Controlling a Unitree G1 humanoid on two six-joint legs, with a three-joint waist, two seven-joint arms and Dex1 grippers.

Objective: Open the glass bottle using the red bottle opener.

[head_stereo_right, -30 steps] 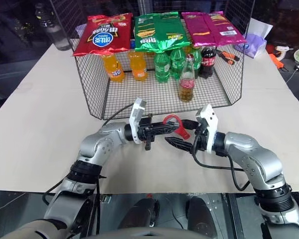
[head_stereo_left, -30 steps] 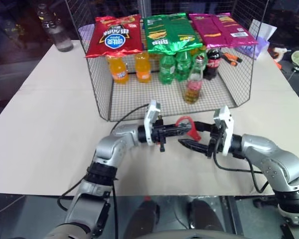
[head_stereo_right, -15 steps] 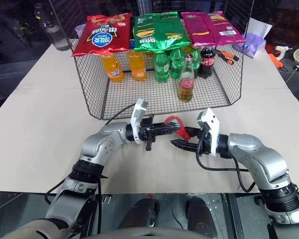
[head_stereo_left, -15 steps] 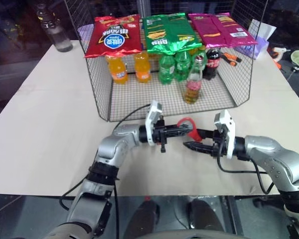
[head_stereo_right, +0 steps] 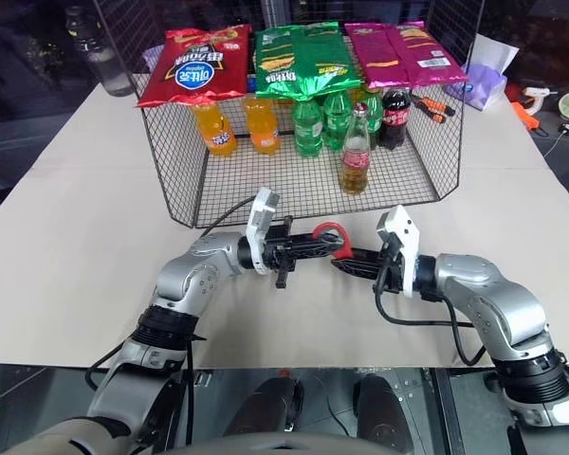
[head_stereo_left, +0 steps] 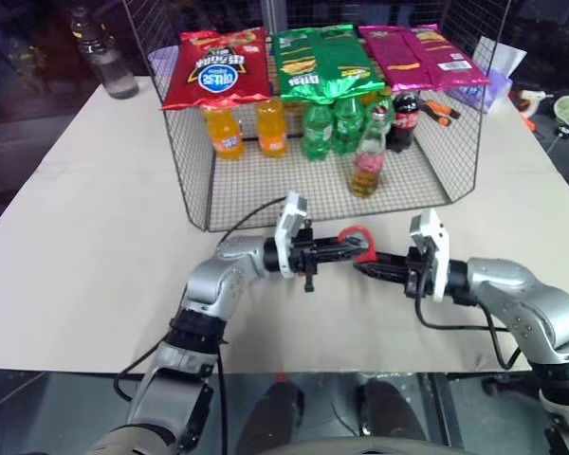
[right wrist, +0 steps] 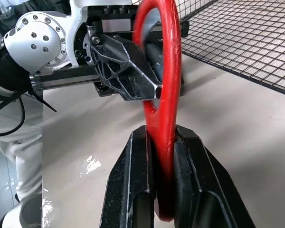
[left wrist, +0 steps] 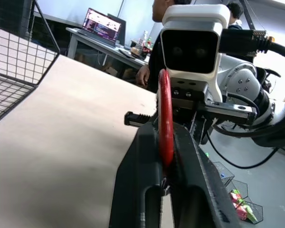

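Observation:
The red bottle opener hangs above the table in front of the basket, between my two grippers. My left gripper reaches in from the left and its fingers press the opener from both sides. From the right, my right gripper is shut on the opener's lower end, its fingers clamped around it. The glass bottle stands upright and capped inside the wire basket, behind the grippers and apart from them.
The wire basket holds orange soda bottles, green ones and a cola bottle, with crisp bags lying on top. A clear plastic bottle stands far left. An orange-handled tool lies behind the basket.
My right gripper was open just below the opener; it has closed on the opener's lower end. The left gripper has stayed in place, holding the opener.

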